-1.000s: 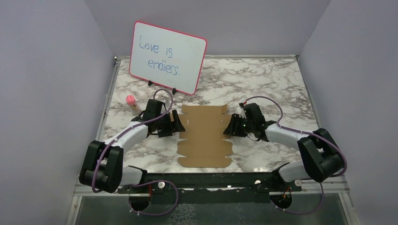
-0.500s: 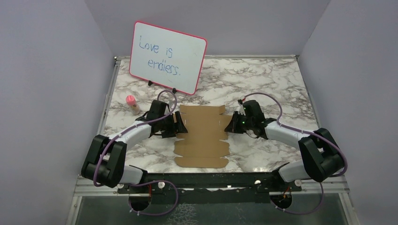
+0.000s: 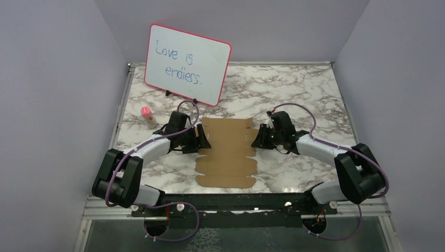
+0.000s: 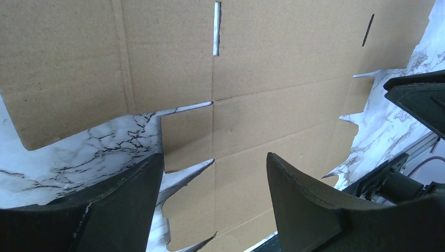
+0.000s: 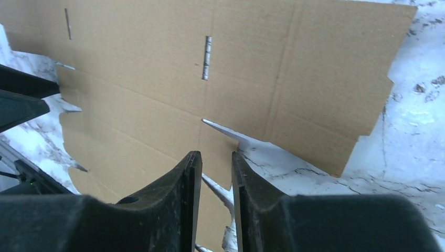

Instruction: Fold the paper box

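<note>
The left gripper, jaws spread wide, straddles a small side tab of the paper box, a flat brown cardboard sheet lying mid-table. The right gripper, jaws narrowly parted, grasps nothing at the opposite tab. Since a second ago, both grippers have closed in and the sheet has slid slightly left. No fold has begun.

On table: paper box between left claw, right claw.
</note>
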`<move>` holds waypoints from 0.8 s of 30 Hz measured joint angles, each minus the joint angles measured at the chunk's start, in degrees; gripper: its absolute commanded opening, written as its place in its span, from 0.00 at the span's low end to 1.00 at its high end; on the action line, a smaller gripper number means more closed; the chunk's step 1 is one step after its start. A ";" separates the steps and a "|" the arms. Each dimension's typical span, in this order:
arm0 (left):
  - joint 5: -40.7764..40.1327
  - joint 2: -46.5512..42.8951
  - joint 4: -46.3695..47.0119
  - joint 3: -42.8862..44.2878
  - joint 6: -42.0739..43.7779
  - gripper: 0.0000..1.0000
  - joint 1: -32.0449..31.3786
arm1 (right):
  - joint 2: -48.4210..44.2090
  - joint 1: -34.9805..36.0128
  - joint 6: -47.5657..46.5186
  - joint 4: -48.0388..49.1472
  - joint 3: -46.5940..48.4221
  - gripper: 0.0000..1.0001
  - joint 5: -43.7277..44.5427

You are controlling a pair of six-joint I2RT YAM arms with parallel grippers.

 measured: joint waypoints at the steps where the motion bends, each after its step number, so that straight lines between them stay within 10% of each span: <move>1: 0.00 0.04 0.02 0.00 0.00 0.73 0.00 | 0.02 0.00 0.09 -0.17 -0.15 0.35 0.42; 24: -0.11 0.94 2.29 0.11 -0.79 0.73 -1.20 | 3.61 -0.39 0.28 0.57 -0.87 0.17 -1.66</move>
